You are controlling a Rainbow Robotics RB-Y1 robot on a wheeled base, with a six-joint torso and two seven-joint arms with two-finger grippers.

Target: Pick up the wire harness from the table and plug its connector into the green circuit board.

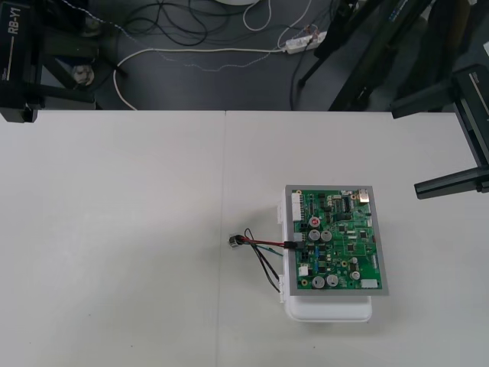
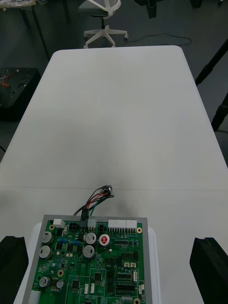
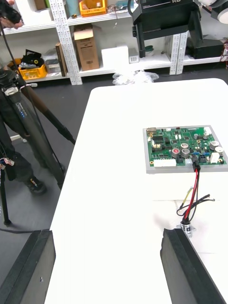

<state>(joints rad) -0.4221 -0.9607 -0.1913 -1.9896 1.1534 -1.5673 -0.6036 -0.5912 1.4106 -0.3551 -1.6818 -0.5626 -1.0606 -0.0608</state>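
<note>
Front view: harness (image 1: 260, 246) plugged into board (image 1: 336, 241) on table (image 1: 114, 229).

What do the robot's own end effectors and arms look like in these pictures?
The left end effector and right end effector each have two plain black, blocky fingers. The left arm is black-cased, with white "RB-Y1" lettering.
</note>
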